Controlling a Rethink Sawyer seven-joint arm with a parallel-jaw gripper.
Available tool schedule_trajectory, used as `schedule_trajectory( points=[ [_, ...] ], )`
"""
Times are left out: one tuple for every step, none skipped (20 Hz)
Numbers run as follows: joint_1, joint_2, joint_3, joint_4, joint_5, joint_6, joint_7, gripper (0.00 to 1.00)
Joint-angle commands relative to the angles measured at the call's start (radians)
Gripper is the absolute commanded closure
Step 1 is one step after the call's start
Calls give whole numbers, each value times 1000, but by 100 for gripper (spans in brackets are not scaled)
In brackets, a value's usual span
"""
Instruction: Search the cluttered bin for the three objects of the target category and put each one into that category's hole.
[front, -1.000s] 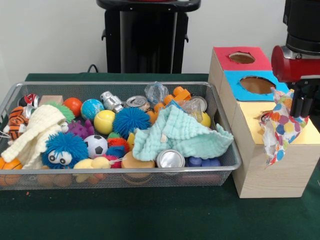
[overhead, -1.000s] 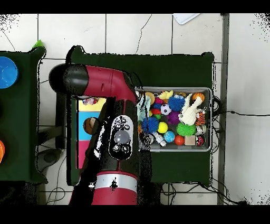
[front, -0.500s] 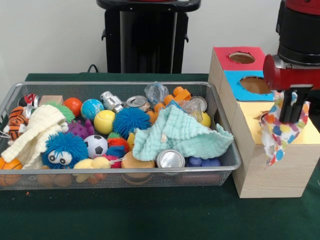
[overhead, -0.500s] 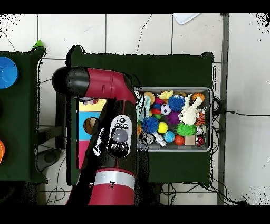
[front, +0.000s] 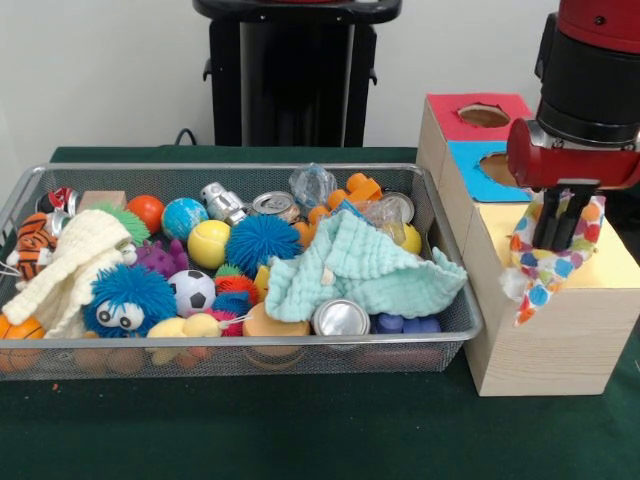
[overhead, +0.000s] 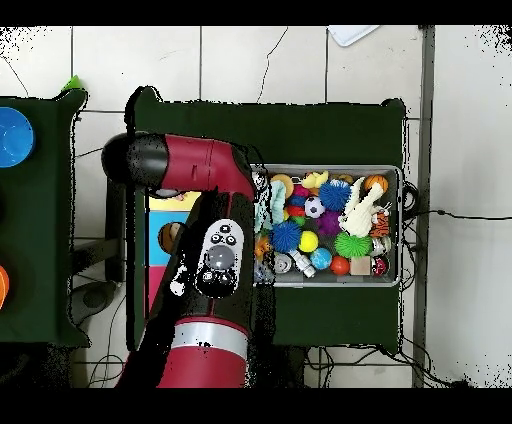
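My gripper (front: 556, 240) is shut on the white polka-dot cloth (front: 540, 275) and holds it over the yellow panel (front: 612, 266) of the pale wood box (front: 545, 350). The cloth hangs down over the box's front left edge. The yellow-panelled hole is hidden behind the cloth and gripper. The mint-green waffle cloth (front: 355, 265) lies in the right part of the wire mesh bin (front: 240, 344). The cream knitted cloth (front: 62, 268) lies at the bin's left. In the overhead view the arm (overhead: 215, 260) covers the gripper, and the bin (overhead: 400, 225) shows to its right.
The blue-panelled hole (front: 497, 165) and the red-panelled hole (front: 484, 115) lie behind the yellow one. The bin holds fuzzy balls (front: 262, 242), metal cans (front: 341, 318), a soccer ball (front: 190, 291) and other toys. The robot's black pedestal (front: 295, 75) stands behind the bin.
In the front view my gripper has moved left over the yellow box with the polka-dot cloth in it. The cloth has shifted left and lowered slightly. The bin's contents are unchanged.
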Motion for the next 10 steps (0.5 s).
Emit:
schedule_trajectory(
  points=[
    [6, 33, 12, 70, -16, 139, 236, 100],
    [8, 30, 13, 76, -11, 144, 239, 100],
    [8, 30, 16, 77, -6, 160, 242, 100],
    [7, 29, 19, 74, -2, 188, 242, 100],
    [5, 26, 26, 74, 7, 218, 245, 100],
    [2, 20, 35, 81, 22, 239, 254, 100],
    [0, 15, 45, 88, 36, 260, 264, 100],
    [1, 12, 50, 93, 47, 270, 274, 100],
    [1, 13, 54, 94, 54, 281, 281, 100],
    [0, 12, 62, 98, 65, 288, 284, 100]
  ],
)
